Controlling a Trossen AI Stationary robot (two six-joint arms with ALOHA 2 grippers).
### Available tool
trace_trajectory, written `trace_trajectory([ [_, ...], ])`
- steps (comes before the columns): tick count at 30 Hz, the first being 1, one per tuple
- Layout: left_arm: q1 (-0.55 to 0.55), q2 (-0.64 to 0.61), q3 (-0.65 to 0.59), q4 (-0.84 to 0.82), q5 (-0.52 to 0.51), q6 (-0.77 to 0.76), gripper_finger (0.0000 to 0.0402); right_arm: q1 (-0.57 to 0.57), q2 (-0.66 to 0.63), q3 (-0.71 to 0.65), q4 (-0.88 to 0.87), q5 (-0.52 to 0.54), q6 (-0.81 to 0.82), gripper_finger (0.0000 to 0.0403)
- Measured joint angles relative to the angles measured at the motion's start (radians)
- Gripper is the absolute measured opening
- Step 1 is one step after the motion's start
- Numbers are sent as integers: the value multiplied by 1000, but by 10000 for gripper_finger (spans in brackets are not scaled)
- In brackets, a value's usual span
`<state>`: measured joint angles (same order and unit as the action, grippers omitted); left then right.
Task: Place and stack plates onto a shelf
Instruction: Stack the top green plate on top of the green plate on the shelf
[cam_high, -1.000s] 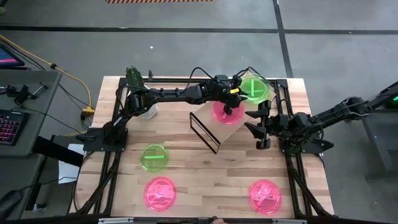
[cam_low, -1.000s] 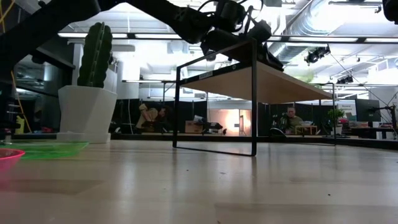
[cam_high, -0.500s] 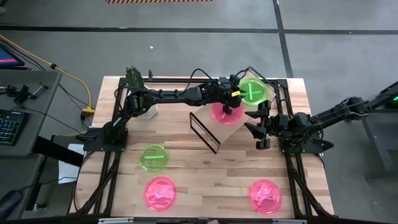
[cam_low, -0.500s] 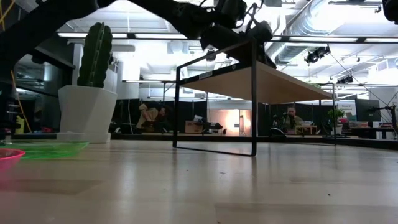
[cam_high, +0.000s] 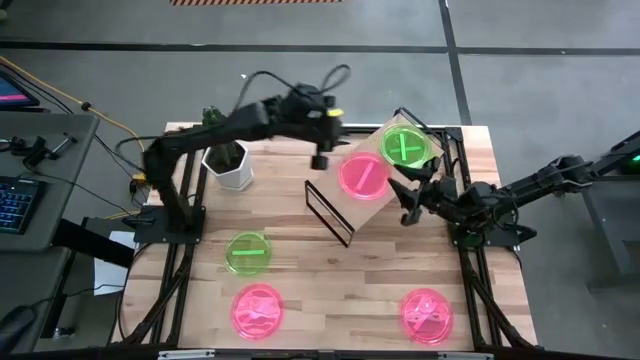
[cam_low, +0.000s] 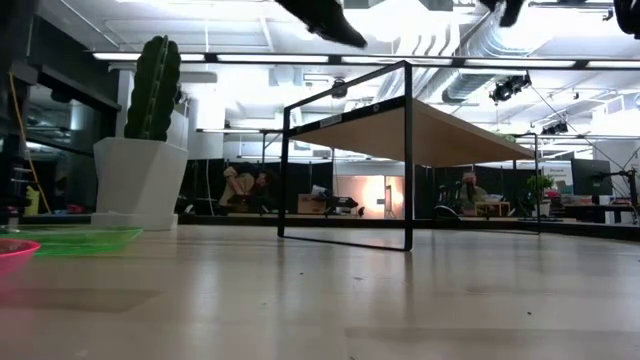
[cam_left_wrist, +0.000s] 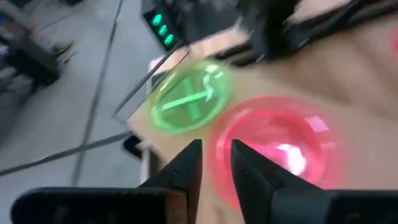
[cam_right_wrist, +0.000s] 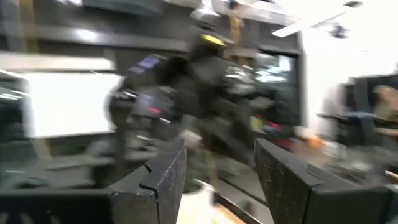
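The shelf stands at the table's far middle, a plywood board on a black wire frame. A pink plate and a green plate lie side by side on its top; the left wrist view shows the pink plate and the green plate too. My left gripper hangs in the air left of the pink plate, open by a narrow gap with nothing in it. My right gripper waits open by the shelf's right side.
A white pot with a cactus stands at the far left. On the near half of the table lie a green plate, a pink plate and another pink plate. Free room lies between them.
My left gripper has come away from the pink plate, risen and drawn back toward the table's left edge, rolling its wrist. The pink plate stays flat on the shelf. My right gripper has turned a little where it is.
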<state>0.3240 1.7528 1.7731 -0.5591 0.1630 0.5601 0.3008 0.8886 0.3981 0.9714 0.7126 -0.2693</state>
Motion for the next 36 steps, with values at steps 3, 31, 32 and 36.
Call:
trace_trajectory([
  [3, -3, -122, -195, 118, 82, -26, 36, -3, 0, 0, -39, 133, -2, 177],
  [31, -64, -693, -1279, 1134, 31, -366, 0, -721, 324, 602, -1680, -329, 739, 0],
  [32, -64, -694, -1279, 1134, 31, -366, 0, -730, 343, 602, -1679, -340, 739, 0],
  [36, -64, -694, -1279, 1133, 31, -366, 0, -755, 405, 602, -1678, -351, 735, 0],
])
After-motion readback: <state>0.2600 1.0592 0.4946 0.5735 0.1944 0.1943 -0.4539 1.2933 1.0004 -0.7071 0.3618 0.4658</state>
